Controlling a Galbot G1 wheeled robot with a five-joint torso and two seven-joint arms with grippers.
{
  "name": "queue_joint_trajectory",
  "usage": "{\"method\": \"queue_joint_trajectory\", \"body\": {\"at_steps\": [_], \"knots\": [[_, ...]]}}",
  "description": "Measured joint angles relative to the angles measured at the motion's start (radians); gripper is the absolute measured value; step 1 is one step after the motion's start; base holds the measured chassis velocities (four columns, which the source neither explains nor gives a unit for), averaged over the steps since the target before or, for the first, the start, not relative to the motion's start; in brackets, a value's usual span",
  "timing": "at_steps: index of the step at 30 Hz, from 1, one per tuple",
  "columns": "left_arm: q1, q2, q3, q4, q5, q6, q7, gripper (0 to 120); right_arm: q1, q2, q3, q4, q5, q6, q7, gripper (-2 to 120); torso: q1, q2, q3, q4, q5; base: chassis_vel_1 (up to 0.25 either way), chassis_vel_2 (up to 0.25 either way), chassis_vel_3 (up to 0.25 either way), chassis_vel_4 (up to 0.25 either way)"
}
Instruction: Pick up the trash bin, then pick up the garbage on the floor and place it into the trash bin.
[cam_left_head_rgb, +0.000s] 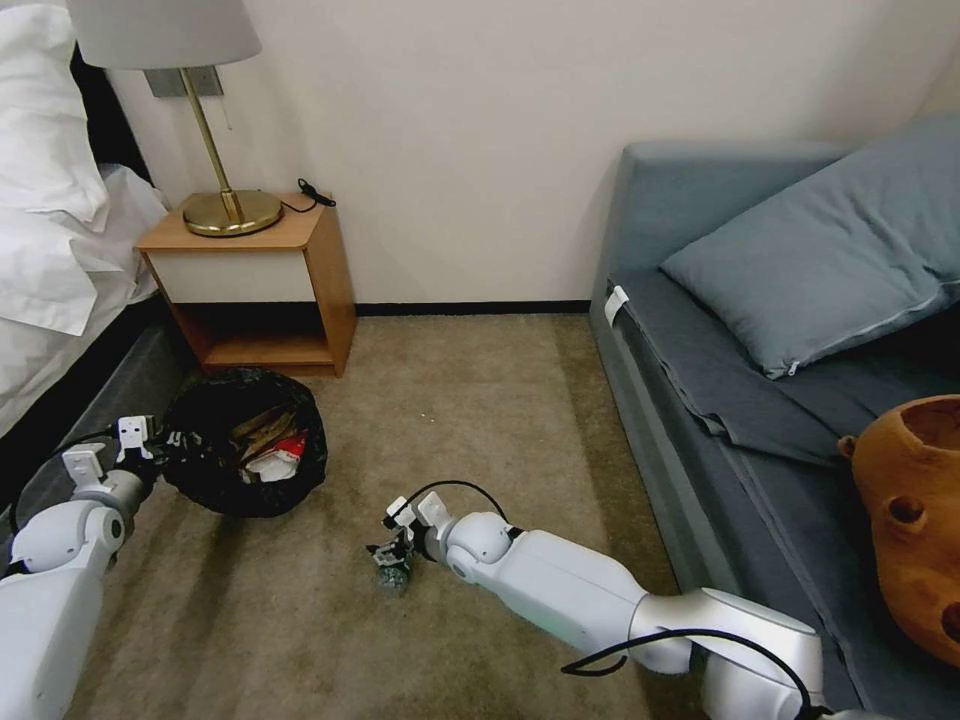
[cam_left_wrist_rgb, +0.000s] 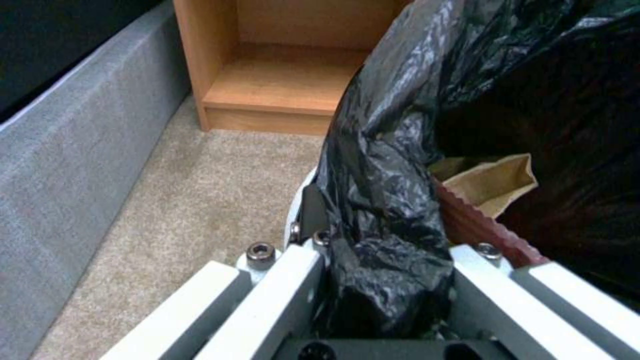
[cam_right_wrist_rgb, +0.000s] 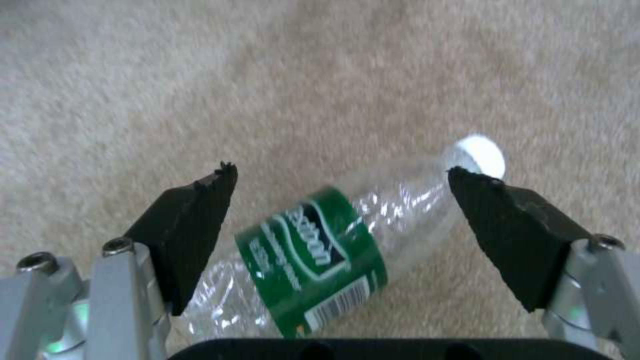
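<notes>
The left gripper (cam_left_wrist_rgb: 387, 280) is closed on the rim of the trash bin (cam_left_head_rgb: 245, 440), beside the nightstand (cam_left_head_rgb: 255, 285). The right gripper (cam_right_wrist_rgb: 340, 200) is low over the carpet (cam_left_head_rgb: 480, 420), its fingers wide open around the lying bottle (cam_right_wrist_rgb: 320, 245).

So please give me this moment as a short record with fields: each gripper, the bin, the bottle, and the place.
left gripper: shut on the trash bin's bag-lined rim
right gripper: open, fingers on either side of the bottle
trash bin: held up off the carpet near the nightstand, holds a brown paper bag and a red-and-white packet
bottle: clear, green label, lying on the carpet
place: between bed and grey sofa
</notes>
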Motion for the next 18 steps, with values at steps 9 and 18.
{"method": "queue_joint_trajectory", "body": {"at_steps": [9,18], "knots": [[0.001,-0.016,0.005,-0.007,0.006,-0.001,0.000,1,-0.016,0.028,0.006,-0.049,-0.043,0.007,0.015,86,0.000,0.000,0.000,0.0002,0.0000,0.000,0.000,0.000,0.000],[0.005,-0.024,0.009,-0.027,0.008,0.000,-0.005,1,-0.029,0.042,0.025,-0.105,-0.084,0.027,0.009,88,0.000,0.000,0.000,0.0001,0.0001,0.000,0.000,0.000,0.000]]}}
